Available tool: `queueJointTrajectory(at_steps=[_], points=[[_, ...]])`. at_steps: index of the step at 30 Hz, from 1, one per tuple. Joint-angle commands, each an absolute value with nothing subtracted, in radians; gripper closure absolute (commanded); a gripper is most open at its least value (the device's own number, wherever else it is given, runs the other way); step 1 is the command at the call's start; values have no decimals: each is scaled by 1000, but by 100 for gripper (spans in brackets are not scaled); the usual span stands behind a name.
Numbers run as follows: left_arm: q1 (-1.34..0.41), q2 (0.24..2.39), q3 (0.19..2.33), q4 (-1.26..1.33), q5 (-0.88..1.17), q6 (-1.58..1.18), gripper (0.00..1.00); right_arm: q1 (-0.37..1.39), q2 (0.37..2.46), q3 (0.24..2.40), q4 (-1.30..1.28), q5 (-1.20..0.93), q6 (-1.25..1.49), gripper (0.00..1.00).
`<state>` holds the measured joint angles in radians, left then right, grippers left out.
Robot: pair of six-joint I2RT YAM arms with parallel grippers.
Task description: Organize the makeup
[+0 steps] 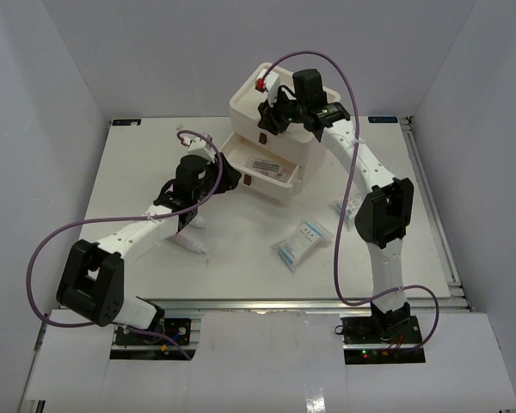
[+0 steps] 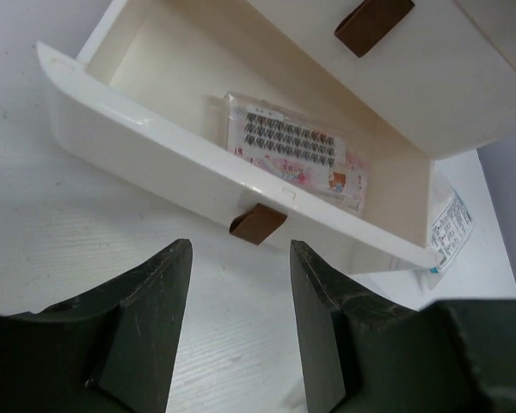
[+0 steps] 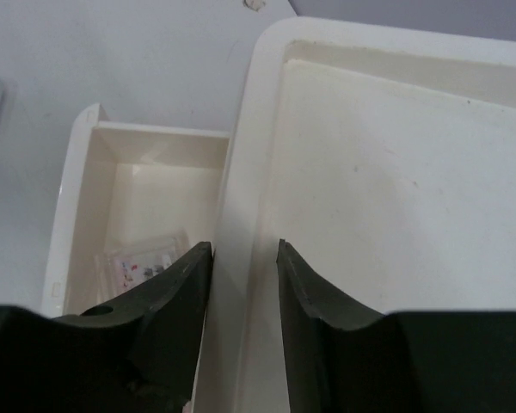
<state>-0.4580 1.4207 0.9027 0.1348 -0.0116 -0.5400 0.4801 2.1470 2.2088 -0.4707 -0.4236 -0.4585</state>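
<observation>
1. The makeup in the open drawer (image 2: pixel 155 142) is one flat clear packet (image 2: pixel 297 151). It carries rows of fine dark strands on a white card, with pink and red print along its lower edge, and its glossy film catches the light. It lies on the drawer floor toward the front wall.
2. Out on the white table (image 1: pixel 241 267), one flat blue-and-white packet lies in front of the box. A second packet (image 1: pixel 342 209) sits partly hidden behind the right arm.
3. A slim white tube (image 1: pixel 193 245), tapering to a tip, lies on the table just beside the left forearm.
4. The cream box (image 1: pixel 249 95) is smooth hard plastic with rounded corners and a shallow recessed top. Its drawer is pulled out toward the left arm.
5. A small brown tab (image 2: pixel 258 224), matte and leather-like, hangs at the middle of the drawer front. A matching one shows on the drawer above.
6. The left gripper (image 2: pixel 241 258) is released and empty. Its dark fingers are spread, well above the table just before the brown tab and touching nothing.
7. The right gripper (image 3: pixel 245 254) hangs over the front-left rim of the box top with its jaws a narrow way apart and the rim showing between them. Whether they pinch that rim cannot be told
</observation>
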Motion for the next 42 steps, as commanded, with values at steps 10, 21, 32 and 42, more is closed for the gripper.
queueJointTrajectory(at_steps=[10,21,32,42], points=[[-456,1334,751,212,45,-556,41,497,2108,2188,-545,-612,-490,87],[-456,1396,780,245,48,-522,42,497,1972,2054,-603,-709,-511,88],[-456,1444,810,294,42,-518,44,499,1925,2006,-633,-734,-532,89],[-454,1528,929,314,15,-442,44,509,1924,1993,-657,-732,-555,89]])
